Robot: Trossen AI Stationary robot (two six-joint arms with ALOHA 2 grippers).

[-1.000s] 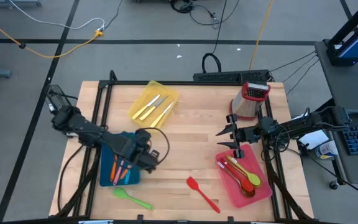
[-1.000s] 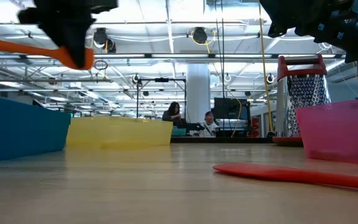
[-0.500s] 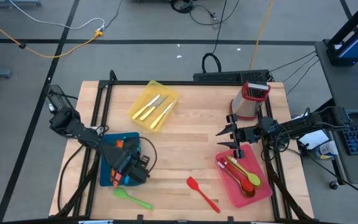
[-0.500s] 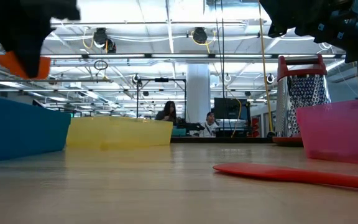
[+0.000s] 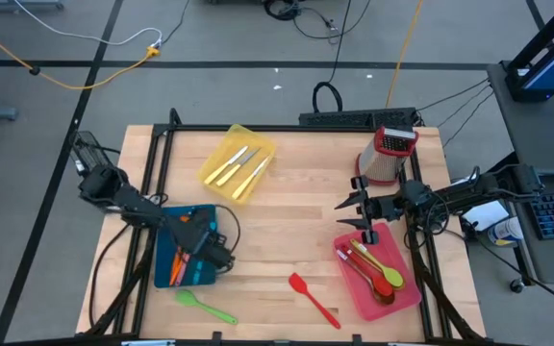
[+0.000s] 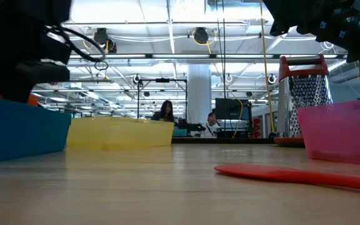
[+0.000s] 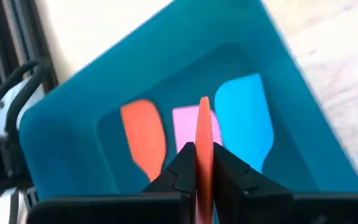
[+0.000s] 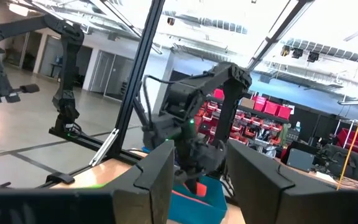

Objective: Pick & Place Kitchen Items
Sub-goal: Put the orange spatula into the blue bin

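Observation:
My left gripper [image 7: 202, 163] hangs over the blue tray [image 5: 173, 248] at the table's near left, shut on an orange utensil [image 7: 202, 127] seen edge-on. In the tray lie an orange spatula [image 7: 143, 134], a pink one [image 7: 185, 124] and a blue one [image 7: 244, 118]. In the low view the left gripper [image 6: 24, 59] is a dark mass above the blue tray [image 6: 20, 128]. My right gripper [image 5: 347, 204] waits open above the table's right side, its fingers [image 8: 154, 180] holding nothing. My left gripper pinches the thin orange utensil [image 7: 202, 148] between its two fingers, which press on its flat faces. The fingers slant down from above into the tray. The utensil sticks out past the fingertips over the pink spatula. I cannot tell whether its far tip touches anything.
A yellow tray [image 5: 239, 161] with cream-handled knives sits at the far left. A metal grater [image 5: 388, 154] stands at the far right. A pink-red tray [image 5: 392, 300] holds several utensils. A red spatula [image 5: 313, 298] and a green spoon [image 5: 203, 306] lie near the front edge.
My left gripper has gone down and toward the table's left edge with the orange utensil, tipping more steeply downward. It has moved from beside the blue tray's right edge to above its inside. The utensil stays in the hold.

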